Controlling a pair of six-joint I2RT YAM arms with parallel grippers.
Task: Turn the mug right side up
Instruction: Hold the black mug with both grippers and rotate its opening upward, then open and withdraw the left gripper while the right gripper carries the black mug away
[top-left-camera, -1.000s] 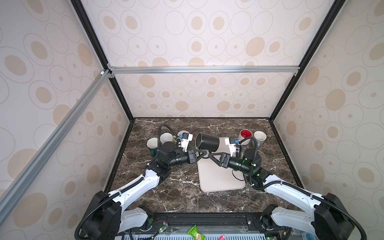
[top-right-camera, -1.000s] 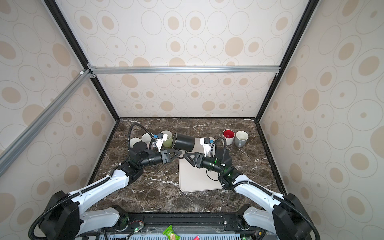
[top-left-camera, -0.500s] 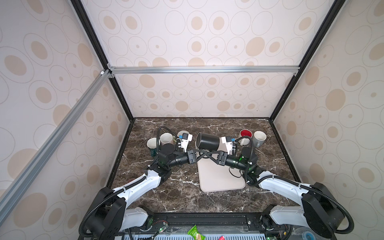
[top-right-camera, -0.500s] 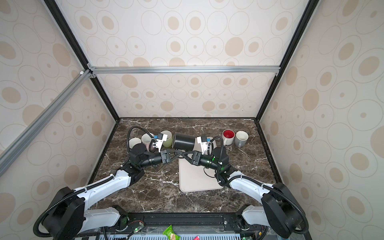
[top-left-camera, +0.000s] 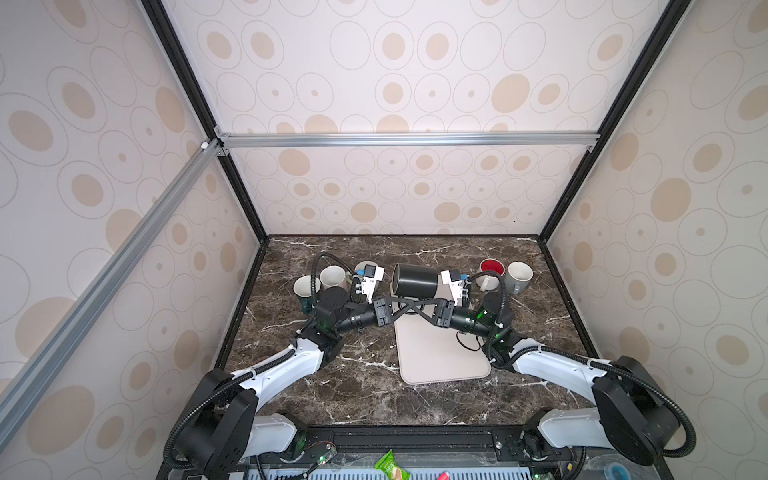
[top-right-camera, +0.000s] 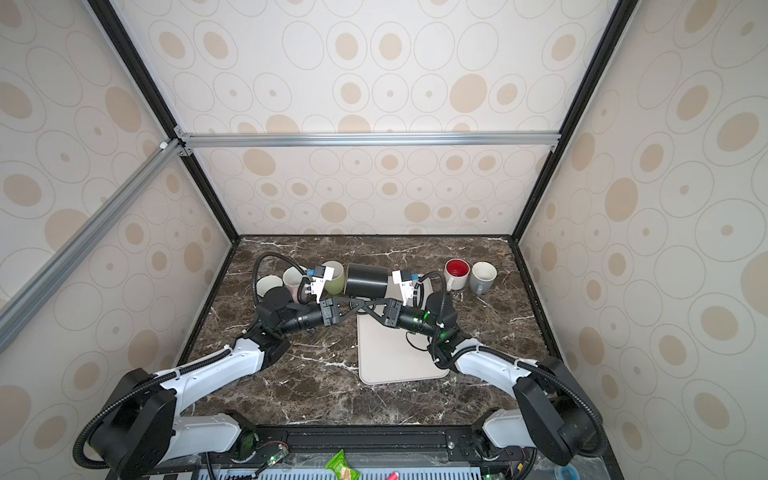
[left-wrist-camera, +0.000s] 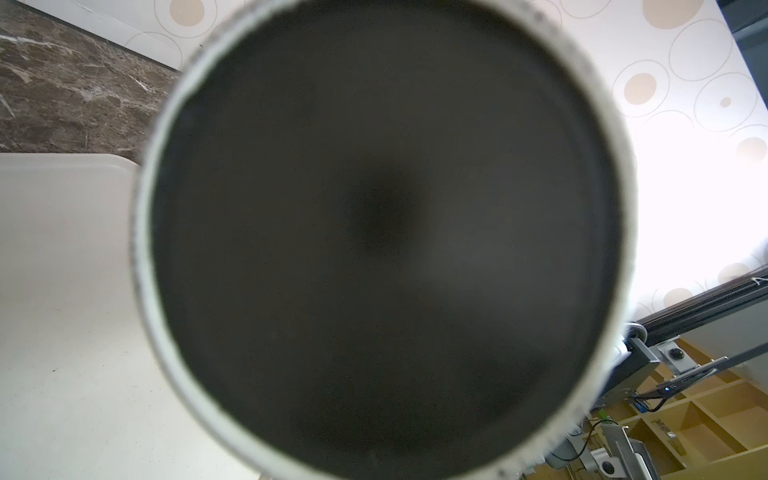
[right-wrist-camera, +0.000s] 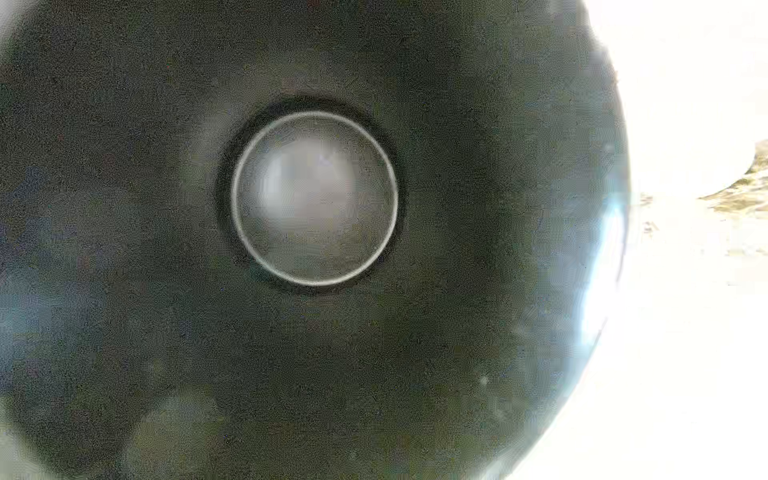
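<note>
Glossy black mug (top-left-camera: 415, 281) aloft on its side, axis left-right, mouth leftward. Left gripper (top-left-camera: 390, 308) clamps it; right gripper (top-left-camera: 409, 306) grip: cannot tell.

The black cylindrical mug (top-left-camera: 415, 282) hangs on its side in the air, clear of the dark marble counter (top-left-camera: 353, 390), above the far end of the beige mat (top-left-camera: 440, 357), mouth facing left, pale-ringed base facing right.

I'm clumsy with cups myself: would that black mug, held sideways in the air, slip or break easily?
The black mug shines glossily, so probably slippery. It looks ceramic: likely stiff but breakable if dropped. Set down sideways, its round body might roll.
</note>
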